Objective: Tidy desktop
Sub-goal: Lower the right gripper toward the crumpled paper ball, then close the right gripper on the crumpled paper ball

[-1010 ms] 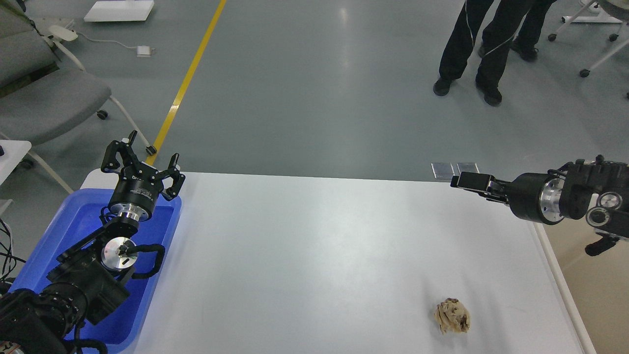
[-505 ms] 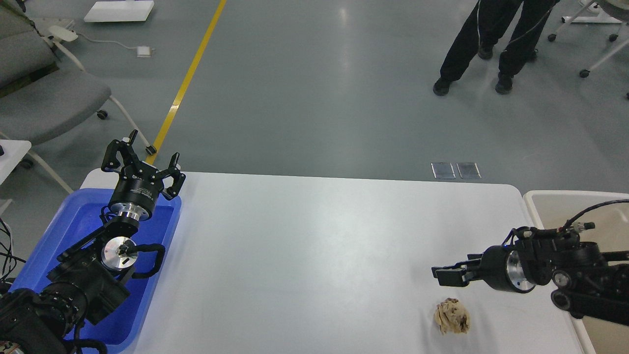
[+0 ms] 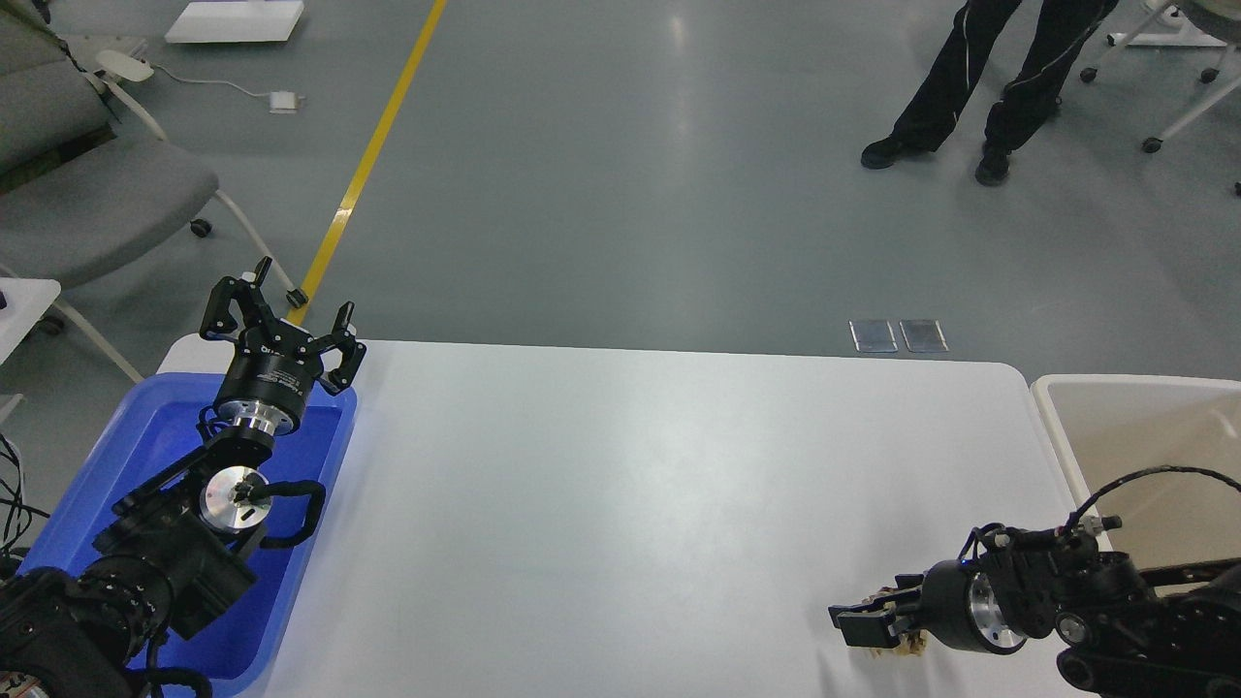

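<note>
The white desktop [image 3: 620,504] fills the middle of the head view. A crumpled beige paper ball [image 3: 897,650] lies near its front right corner, mostly hidden behind my right gripper [image 3: 861,622], which is low over it. Only scraps of the ball show above and below the fingers. The fingers overlap side-on, so I cannot tell whether they are open or closed on the ball. My left gripper [image 3: 281,312] is open and empty, raised above the far end of the blue tray [image 3: 126,456].
A beige-white bin [image 3: 1134,417] stands off the desktop's right edge, with my right arm lying over its near part. The blue tray sits on the desktop's left end. A person's legs [image 3: 979,87] are beyond the table, and a grey chair [image 3: 87,194] is at far left.
My right arm swung down from over the desktop's far right corner to the front right and lowered onto the paper ball. The person stepped sideways. My left arm has not moved.
</note>
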You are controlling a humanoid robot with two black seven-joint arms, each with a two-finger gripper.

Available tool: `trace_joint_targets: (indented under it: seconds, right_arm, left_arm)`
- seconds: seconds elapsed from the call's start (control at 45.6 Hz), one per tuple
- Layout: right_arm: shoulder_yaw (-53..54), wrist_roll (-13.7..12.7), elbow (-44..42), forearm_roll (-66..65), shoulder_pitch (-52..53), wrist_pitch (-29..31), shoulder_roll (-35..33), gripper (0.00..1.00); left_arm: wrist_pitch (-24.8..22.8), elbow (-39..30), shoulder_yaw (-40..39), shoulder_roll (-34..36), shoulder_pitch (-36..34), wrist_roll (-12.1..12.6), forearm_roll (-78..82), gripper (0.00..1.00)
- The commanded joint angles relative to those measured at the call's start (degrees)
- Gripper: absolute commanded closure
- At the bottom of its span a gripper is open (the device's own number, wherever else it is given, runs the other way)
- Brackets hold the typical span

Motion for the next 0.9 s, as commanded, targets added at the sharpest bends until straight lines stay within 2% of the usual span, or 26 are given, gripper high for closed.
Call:
trace_joint_targets:
  seconds: [0.0,0.417,0.68,0.724,0.768,0.79,0.834,0.878]
  right_arm:
    - [0.03,0.2,-2.26,-2.19,-3.08,-2.31,1.43,0.0]
    - [-1.37,0.38,-4.54,-3.07,-3.96,-5.47,1.08,0.0]
    - [-1.46,2.39,-5.77,-6.76,-6.77,-8.28,0.73,0.04]
    - [-1.64,2.83,-5.86,-6.85,-6.95,-8.28,0.73,0.14]
    - [-1.64,3.01,-5.95,-6.94,-7.03,-8.46,0.73,0.31]
    - [-1.64,3.01,-5.95,-7.03,-7.12,-8.29,0.64,0.43]
    - [-1.73,3.01,-6.12,-7.03,-7.38,-8.2,0.46,0.75]
    - [-1.64,3.1,-6.65,-6.5,-7.39,-8.02,0.29,0.92]
  left_arm:
    - [0.0,0.0,-0.03,0.0,0.01,0.0,0.0,0.0]
    - [0.0,0.0,-0.03,0.0,0.01,0.0,0.0,0.0]
    - [0.0,0.0,-0.03,0.0,0.01,0.0,0.0,0.0]
    - [0.0,0.0,-0.03,0.0,0.01,0.0,0.0,0.0]
    - [0.0,0.0,-0.03,0.0,0.01,0.0,0.0,0.0]
    - [0.0,0.0,-0.03,0.0,0.01,0.0,0.0,0.0]
    - [0.0,0.0,-0.03,0.0,0.01,0.0,0.0,0.0]
    - [0.0,0.0,-0.03,0.0,0.01,0.0,0.0,0.0]
